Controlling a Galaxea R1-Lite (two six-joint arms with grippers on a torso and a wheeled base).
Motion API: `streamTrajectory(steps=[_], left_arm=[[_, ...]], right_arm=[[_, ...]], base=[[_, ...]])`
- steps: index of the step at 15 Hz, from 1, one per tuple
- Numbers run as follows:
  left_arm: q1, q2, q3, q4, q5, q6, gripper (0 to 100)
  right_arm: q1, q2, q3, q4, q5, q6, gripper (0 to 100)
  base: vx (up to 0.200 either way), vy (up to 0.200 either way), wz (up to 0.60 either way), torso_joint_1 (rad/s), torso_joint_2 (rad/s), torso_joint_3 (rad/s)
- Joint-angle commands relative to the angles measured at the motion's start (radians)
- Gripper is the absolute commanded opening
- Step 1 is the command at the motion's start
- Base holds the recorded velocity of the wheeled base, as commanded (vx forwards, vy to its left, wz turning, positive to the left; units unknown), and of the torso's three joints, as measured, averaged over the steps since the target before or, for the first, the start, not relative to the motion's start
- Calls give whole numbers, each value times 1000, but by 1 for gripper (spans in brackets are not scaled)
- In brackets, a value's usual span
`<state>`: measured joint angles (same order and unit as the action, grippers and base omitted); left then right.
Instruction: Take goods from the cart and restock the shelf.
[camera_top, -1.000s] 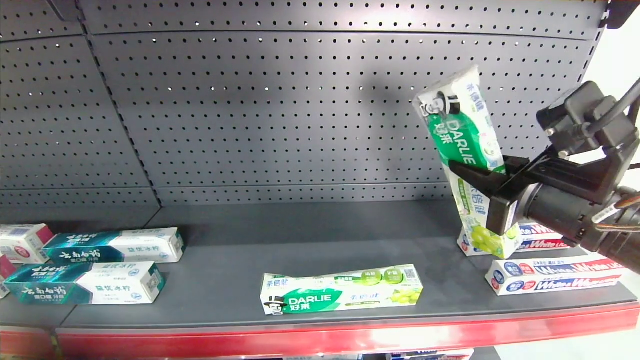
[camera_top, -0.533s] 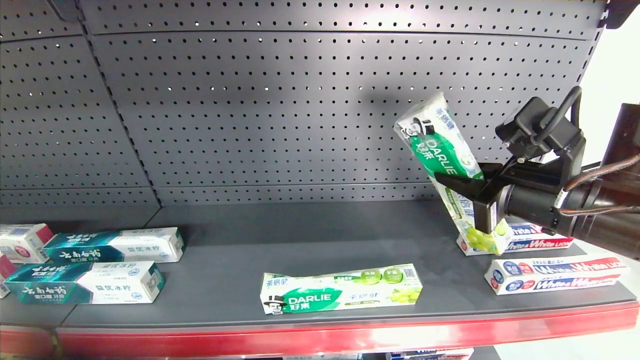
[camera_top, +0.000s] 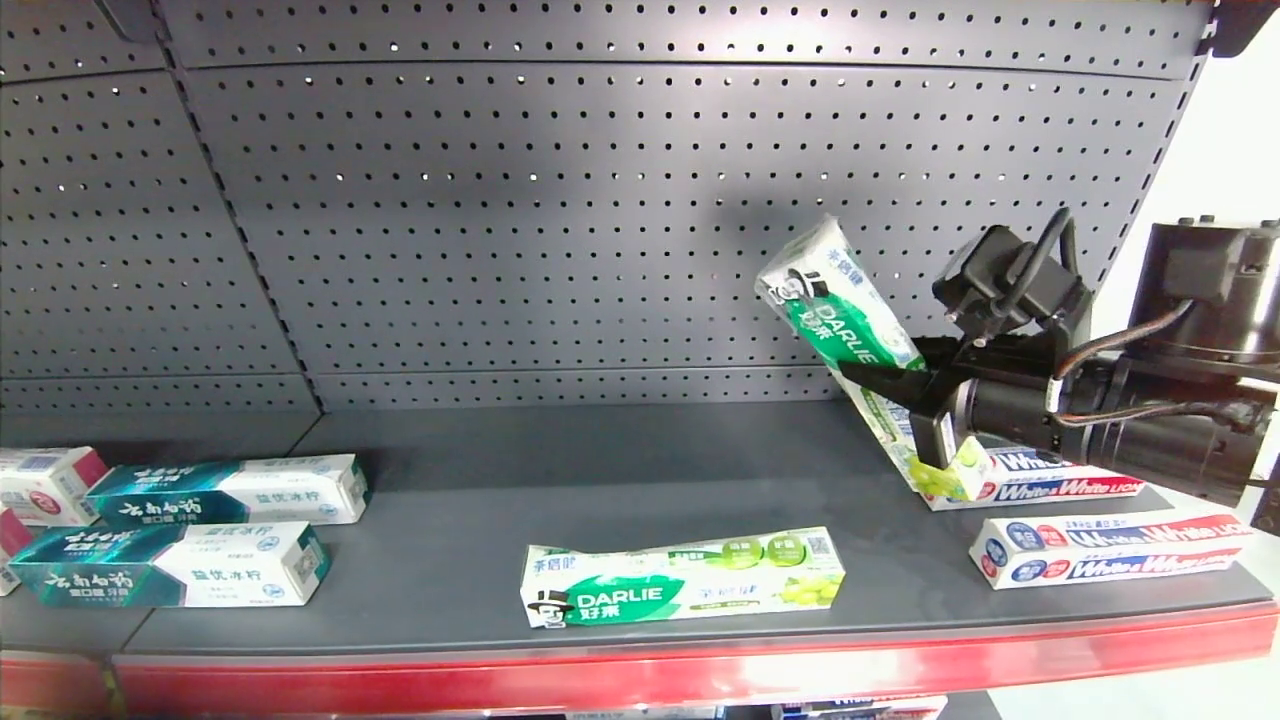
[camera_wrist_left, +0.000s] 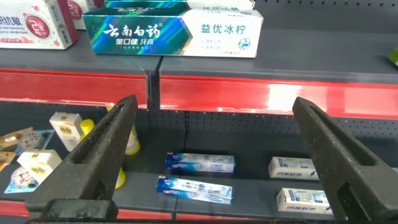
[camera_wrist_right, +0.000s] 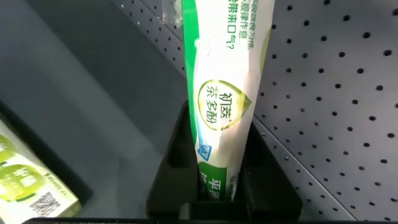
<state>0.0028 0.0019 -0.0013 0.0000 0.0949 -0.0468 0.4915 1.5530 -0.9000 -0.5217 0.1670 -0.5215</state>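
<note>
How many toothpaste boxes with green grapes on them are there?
2. The lying box is front middle of the shelf; the held box is tilted in the right gripper, far right.

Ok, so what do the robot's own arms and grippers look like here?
The right arm is a black cylinder with a boxy black camera block on top and a black cable looping off it. The right gripper has flat, black, wedge-shaped fingers. The left gripper has two long matte-black fingers tapering to blunt tips.
</note>
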Motion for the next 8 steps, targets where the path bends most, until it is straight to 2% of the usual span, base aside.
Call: streamTrajectory(steps=[1, 4, 6, 8], left_arm=[[0, 0, 0, 0, 0, -1, 100], [0, 0, 0, 0, 0, -1, 100], [0, 0, 0, 0, 0, -1, 100], [0, 0, 0, 0, 0, -1, 100]], right_arm=[[4, 44, -16, 38, 32, -28, 0], [6, 41, -125, 213, 71, -64, 0], [6, 44, -148, 233, 71, -66, 0], [10, 105, -260, 301, 72, -81, 0]], base=[[0, 0, 0, 0, 0, 0], [0, 0, 0, 0, 0, 0], [0, 0, 0, 0, 0, 0], [0, 0, 0, 0, 0, 0]])
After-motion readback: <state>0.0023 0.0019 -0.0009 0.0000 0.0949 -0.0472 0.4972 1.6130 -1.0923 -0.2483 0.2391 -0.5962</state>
